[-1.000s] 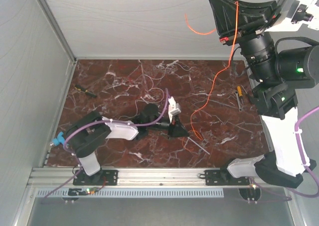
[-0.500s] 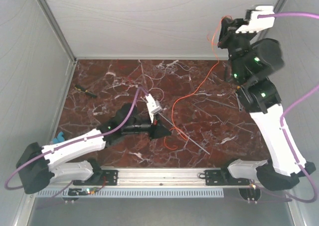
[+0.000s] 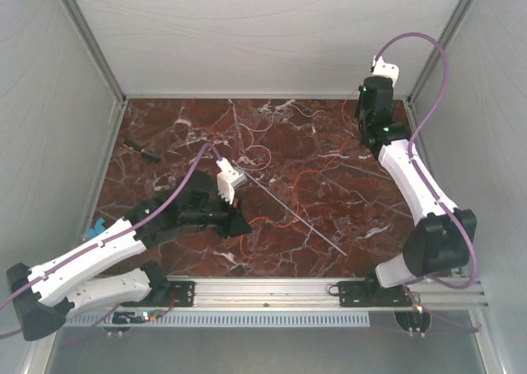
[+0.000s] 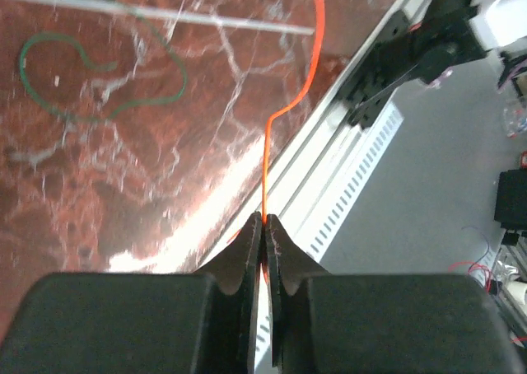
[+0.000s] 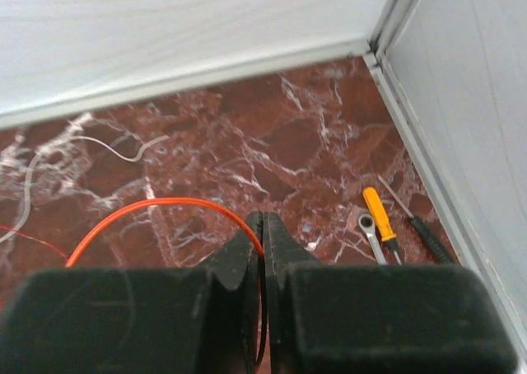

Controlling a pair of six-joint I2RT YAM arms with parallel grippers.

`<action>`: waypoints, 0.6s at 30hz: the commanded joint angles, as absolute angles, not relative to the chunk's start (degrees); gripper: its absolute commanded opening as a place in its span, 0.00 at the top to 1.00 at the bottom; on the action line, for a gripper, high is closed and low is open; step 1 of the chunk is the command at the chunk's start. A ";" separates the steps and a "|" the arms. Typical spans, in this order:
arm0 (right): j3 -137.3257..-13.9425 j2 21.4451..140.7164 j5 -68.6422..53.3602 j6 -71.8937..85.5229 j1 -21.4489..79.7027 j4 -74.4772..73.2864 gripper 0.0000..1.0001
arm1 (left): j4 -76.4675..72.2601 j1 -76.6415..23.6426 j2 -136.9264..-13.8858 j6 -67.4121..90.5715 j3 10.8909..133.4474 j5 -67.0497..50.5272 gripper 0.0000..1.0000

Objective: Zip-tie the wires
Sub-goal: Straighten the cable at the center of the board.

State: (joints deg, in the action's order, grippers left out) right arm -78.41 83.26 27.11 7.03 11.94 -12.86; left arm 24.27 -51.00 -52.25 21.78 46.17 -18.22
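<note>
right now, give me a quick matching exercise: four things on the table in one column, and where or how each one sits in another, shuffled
Things:
1. orange wire
2. zip tie
3. white wire
4. yellow-handled tool

Places or states:
a. lies straight and free
b. beside the side wall
c. clamped in both arms' shut jaws
d. loose curl, ungripped

Pairs: 1-c, 2-a, 3-d, 4-b

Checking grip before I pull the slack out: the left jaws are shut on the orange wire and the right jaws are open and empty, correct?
Not quite. The right jaws are not open and empty: the right wrist view shows them shut on the orange wire too. The left jaws are shut on it, as you said.
</note>
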 commanded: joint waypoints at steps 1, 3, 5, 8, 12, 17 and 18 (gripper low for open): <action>-76.28 86.59 28.80 9.88 10.20 -8.28 1.00 | 38.85 -50.82 -51.92 28.23 49.06 -14.68 1.00; -75.13 88.25 28.83 11.12 9.96 -8.18 1.00 | 43.08 -50.81 -52.30 30.52 49.42 -13.63 1.00; -73.96 89.55 28.75 12.00 9.94 -8.17 1.00 | 46.84 -50.80 -52.74 33.12 49.69 -12.24 1.00; -71.95 91.32 27.49 12.95 9.94 -7.00 1.00 | 51.51 -50.84 -53.48 36.94 49.67 -8.45 1.00; -70.83 94.22 26.11 13.46 10.00 -6.68 1.00 | 54.78 -50.72 -56.60 39.11 49.94 -4.88 1.00; -70.80 98.72 27.06 11.31 9.66 -5.07 1.00 | 55.85 -50.50 -61.27 39.54 49.96 -2.84 1.00; -71.24 99.77 27.04 11.10 9.47 -5.15 1.00 | 56.13 -50.37 -62.15 39.55 49.84 -2.15 1.00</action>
State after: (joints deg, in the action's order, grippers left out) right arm -70.67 96.71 26.15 11.73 10.11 -8.62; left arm 53.19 -50.87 -59.90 37.63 47.31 -5.58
